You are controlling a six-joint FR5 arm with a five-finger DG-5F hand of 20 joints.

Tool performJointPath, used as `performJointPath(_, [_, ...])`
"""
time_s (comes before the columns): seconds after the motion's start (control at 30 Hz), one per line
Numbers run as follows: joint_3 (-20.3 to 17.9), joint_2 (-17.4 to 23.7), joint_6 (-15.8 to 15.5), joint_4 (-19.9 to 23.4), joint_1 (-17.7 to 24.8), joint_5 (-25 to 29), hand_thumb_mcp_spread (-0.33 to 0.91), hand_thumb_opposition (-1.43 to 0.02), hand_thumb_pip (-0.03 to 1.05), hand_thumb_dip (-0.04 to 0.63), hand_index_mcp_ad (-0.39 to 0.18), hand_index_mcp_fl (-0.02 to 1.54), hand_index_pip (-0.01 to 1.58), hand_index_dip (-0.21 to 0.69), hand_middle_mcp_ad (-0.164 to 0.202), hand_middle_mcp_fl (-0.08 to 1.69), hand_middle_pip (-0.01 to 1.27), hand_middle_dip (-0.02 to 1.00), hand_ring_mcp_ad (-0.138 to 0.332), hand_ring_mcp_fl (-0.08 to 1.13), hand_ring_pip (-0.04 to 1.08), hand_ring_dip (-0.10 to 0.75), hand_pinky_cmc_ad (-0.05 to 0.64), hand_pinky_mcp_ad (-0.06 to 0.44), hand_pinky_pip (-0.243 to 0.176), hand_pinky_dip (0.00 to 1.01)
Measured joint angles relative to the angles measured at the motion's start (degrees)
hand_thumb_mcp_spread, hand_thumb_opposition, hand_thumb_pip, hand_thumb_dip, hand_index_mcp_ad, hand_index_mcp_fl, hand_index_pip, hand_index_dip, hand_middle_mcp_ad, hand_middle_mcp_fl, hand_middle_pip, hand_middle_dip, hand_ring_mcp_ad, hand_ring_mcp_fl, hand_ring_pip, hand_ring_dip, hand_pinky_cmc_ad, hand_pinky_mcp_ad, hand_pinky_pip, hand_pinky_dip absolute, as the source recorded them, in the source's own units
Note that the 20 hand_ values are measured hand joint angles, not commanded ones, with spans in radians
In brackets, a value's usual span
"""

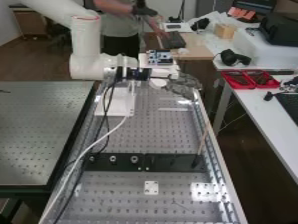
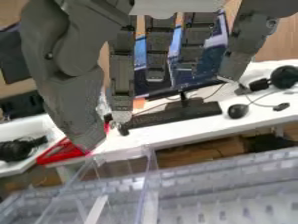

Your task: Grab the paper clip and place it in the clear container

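Perforated bench (image 1: 156, 135); hand (image 1: 183, 86) near clear container (image 2: 128, 182).

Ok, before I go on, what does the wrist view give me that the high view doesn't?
Wrist view: the monitor behind the keyboard, plus the rim and walls of the clear container up close.
High view: the white arm, the black bar across the bench and the small white plate.
Both: the hand, the keyboard, the red trays and the perforated benchtop.
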Motion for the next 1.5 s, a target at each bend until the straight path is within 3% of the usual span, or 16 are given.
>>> performJointPath(0.17, [-4.1,6.2,0.1,1.2,-1.5,1.4,0.42,-0.82,0.55,0.283,-0.141,0.34,0.84,0.089,0.010,0.18,0.12,0.20,0.073,0.06,0.11,0.120,0.328,0.297,0.002,0.35])
performJointPath(0.57, [-12.7,18.1,-0.5,0.5,-4.7,6.8,0.40,-0.82,0.52,0.286,-0.124,0.46,0.42,0.113,0.012,0.18,0.12,0.20,0.087,0.05,0.11,0.122,0.325,0.297,-0.010,0.36])
performJointPath(0.93, [-13.5,20.1,-2.5,-0.6,-5.9,6.2,0.41,-0.80,0.50,0.286,-0.126,0.49,0.31,0.188,0.009,0.20,0.12,0.20,0.087,0.05,0.11,0.122,0.328,0.297,-0.010,0.36])
performJointPath(1.5, [-13.5,20.8,-4.3,0.1,-7.2,3.4,0.40,-0.80,0.49,0.283,-0.126,0.51,0.23,0.209,0.009,0.21,0.12,0.20,0.087,0.03,0.11,0.119,0.347,0.297,-0.010,0.36])
